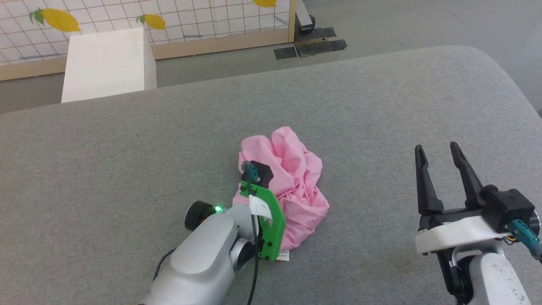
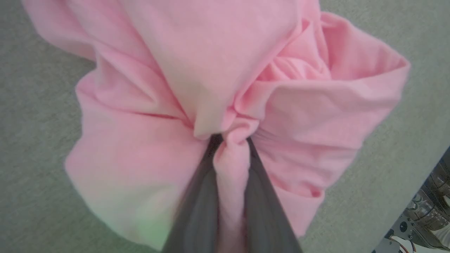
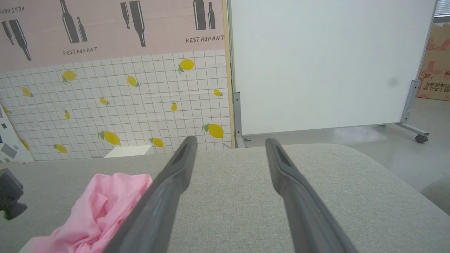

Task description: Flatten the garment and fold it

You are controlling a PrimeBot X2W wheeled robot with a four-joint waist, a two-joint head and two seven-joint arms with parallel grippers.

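My left pincer (image 2: 230, 142) is pinching a fold of the garment (image 1: 296, 169); the rest is bunched in a heap mid-desk (image 1: 381, 97). Right pincer (image 1: 437, 148) is spread, idle, well apart. Step: flattening, barely begun imo. Next: let go & draw back left, find the waistband.

The garment (image 1: 292, 169), light pink thin cloth, lies crumpled in a heap on the grey surface (image 1: 127, 161).
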